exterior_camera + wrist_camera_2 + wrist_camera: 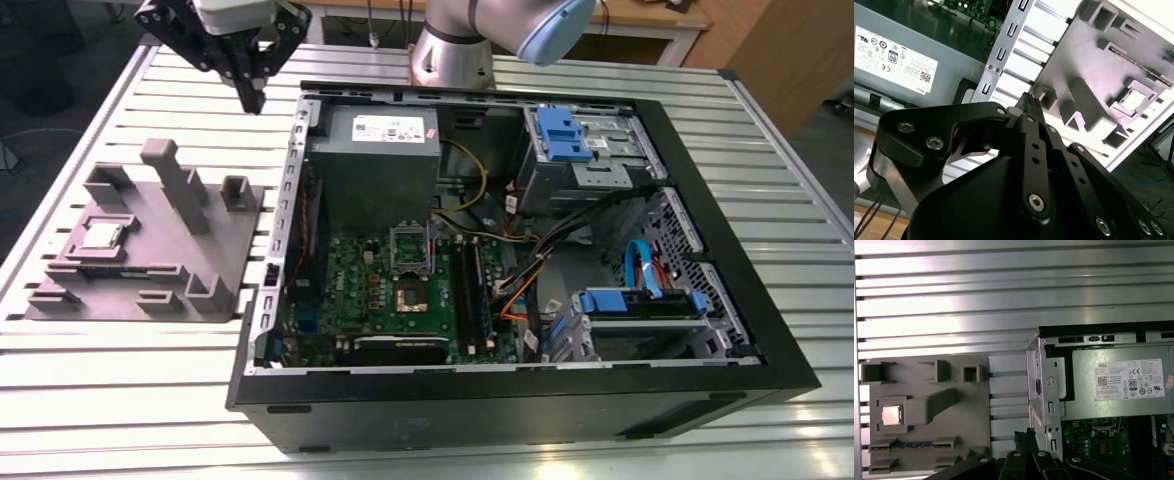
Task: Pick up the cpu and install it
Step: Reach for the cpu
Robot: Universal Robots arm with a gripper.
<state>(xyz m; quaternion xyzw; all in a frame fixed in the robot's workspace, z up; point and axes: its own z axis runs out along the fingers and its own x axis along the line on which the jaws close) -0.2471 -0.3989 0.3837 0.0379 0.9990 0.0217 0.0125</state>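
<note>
The cpu (104,235) is a small silvery square lying flat in a pocket of a grey holder block (160,275) at the exterior view's left, outside the computer case. Both wrist views also show the cpu (892,415) (1132,99) in that pocket. My gripper (251,98) hangs high over the slatted table, beyond the holder and just outside the case's back left corner. Its black fingers (1028,101) meet at the tips with nothing between them. Inside the case, the green circuit board (350,268) carries the metal socket frame (410,296).
The open black computer case (747,300) fills the middle and the exterior view's right, with a grey power supply box (380,150), blue drive brackets (561,135) and loose cables (534,270). The grey holder has tall posts (174,180). The arm's base (454,50) stands behind the case.
</note>
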